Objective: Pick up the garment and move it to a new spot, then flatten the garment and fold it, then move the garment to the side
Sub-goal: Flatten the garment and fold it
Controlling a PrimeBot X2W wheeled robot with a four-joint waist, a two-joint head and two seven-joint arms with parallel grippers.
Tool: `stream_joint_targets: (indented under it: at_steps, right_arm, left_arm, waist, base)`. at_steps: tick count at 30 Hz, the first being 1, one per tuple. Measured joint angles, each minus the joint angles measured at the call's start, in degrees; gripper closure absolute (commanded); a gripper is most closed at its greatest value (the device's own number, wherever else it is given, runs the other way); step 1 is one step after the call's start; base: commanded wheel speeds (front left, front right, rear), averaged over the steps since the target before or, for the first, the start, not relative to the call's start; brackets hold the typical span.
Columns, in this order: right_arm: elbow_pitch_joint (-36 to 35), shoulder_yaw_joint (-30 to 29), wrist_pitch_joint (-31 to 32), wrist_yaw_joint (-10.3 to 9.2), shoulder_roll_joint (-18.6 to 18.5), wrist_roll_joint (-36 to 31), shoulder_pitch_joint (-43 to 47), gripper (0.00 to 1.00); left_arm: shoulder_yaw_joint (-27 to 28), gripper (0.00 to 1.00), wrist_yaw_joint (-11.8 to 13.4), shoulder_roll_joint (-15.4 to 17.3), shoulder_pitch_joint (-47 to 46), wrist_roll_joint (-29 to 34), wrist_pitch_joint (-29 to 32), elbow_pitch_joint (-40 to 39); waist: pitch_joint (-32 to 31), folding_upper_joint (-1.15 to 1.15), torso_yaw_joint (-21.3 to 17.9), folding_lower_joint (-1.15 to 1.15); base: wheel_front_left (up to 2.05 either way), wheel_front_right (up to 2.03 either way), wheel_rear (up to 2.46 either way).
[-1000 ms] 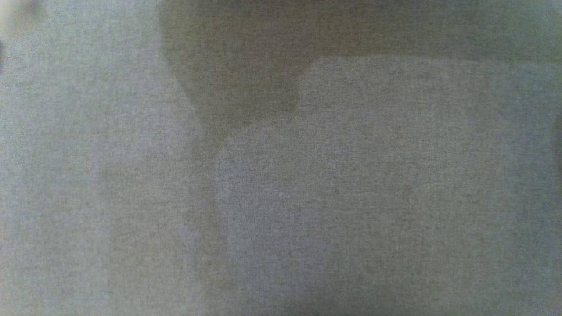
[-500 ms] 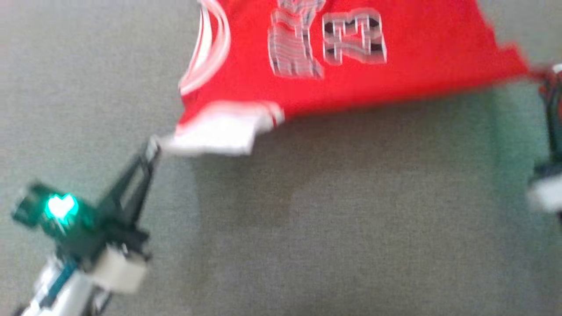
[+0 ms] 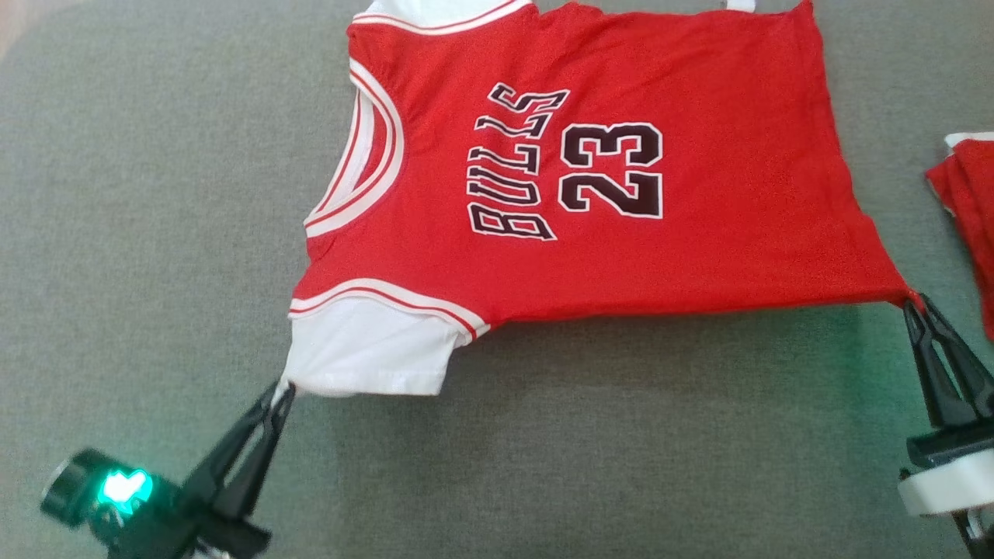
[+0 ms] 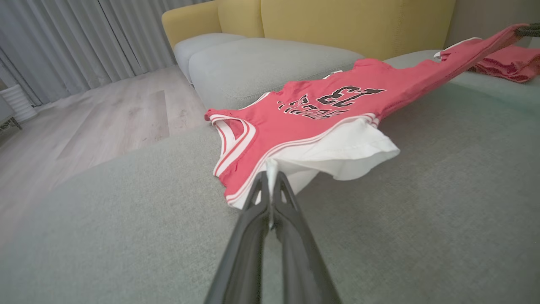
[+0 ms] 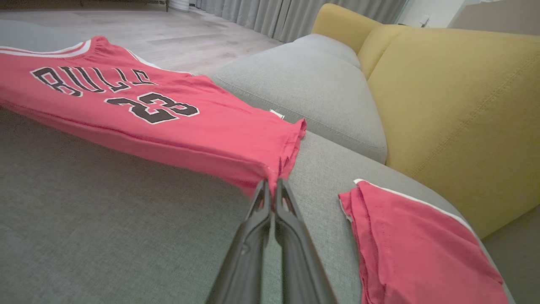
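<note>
The Bulls 23 jersey (image 3: 590,233) is a light, limp knit: it has no stiffness of its own, sags wherever it is unsupported, and likely slides easily over the grey sofa seat (image 3: 155,233). It is not fragile, though a hard tug from a small pinch could stretch a seam. In the head view it spreads from the centre toward 12 o'clock, printed side up, with the lettering turned sideways. Its near edge is drawn into a straight line between the two grippers and casts a shadow on the cushion, so that edge appears lifted. The far edge seems to rest on the seat.

Corners and hemmed edges are the sensible places to take hold, since the doubled cloth there gives the fingers more to bite on and a pull spreads along the whole edge. Both grips sit at such spots.

The left gripper (image 3: 281,392), at 7 o'clock, has its jaws pressed together on the lower corner of the white sleeve (image 3: 365,349); in the left wrist view a tuft of white fabric is sandwiched between the fingertips. The right gripper (image 3: 915,303), at 4 o'clock, is clamped tight on the red hem corner, which puckers into folds at the pinch.

A second red garment (image 3: 971,210) lies folded at 3 o'clock, just beyond the right gripper, apart from the jersey.
</note>
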Motion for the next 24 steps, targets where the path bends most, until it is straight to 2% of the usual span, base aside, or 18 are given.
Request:
stream_joint_targets:
  at_steps: [3,7,12,18,22,23,24]
  right_arm:
    - [0.4,0.0,0.4,0.00,0.0,0.3,-1.9,1.00]
    - [2.1,0.6,1.8,0.00,-0.1,0.3,-8.4,1.00]
    - [5.3,1.1,3.1,0.00,-0.9,0.0,-17.0,1.00]
    - [10.6,1.8,3.3,0.00,-1.0,-0.1,-26.8,1.00]
    - [14.9,3.0,3.0,0.00,-0.7,-0.1,-30.7,1.00]
    - [15.8,3.3,2.6,0.00,-0.5,-0.5,-31.3,0.85]
    - [16.8,3.4,2.1,0.00,0.0,-1.0,-31.8,0.00]
  left_arm:
    - [0.1,1.00,-1.4,0.3,-4.3,1.1,0.0,1.5]
    - [0.1,1.00,-3.4,0.0,-15.5,3.2,0.0,4.2]
    - [0.1,1.00,-5.2,-2.4,-30.0,5.6,0.0,9.6]
    - [-0.7,1.00,-6.3,-4.1,-44.1,8.1,0.0,15.3]
    - [-2.5,1.00,-7.1,-4.8,-49.5,8.5,0.0,19.9]
    - [-2.9,1.00,-7.2,-5.0,-50.1,8.5,0.0,21.0]
    - [-3.0,0.65,-7.2,-5.5,-50.5,8.5,0.0,22.0]
  waist:
    - [1.0,0.00,0.2,0.00]
    - [3.0,0.00,0.3,0.02]
    - [6.3,0.00,0.3,0.02]
    - [11.2,0.00,-0.1,0.03]
    - [14.1,0.00,-0.4,0.03]
    - [14.6,0.00,-0.5,0.03]
    - [15.1,-0.01,-0.6,0.03]
  base:
    - [0.00,0.00,0.00]
    - [0.00,0.00,0.00]
    - [0.00,0.00,0.00]
    - [0.00,0.00,0.00]
    - [0.00,0.00,0.00]
    - [0.00,0.00,0.00]
    - [0.00,0.00,0.00]
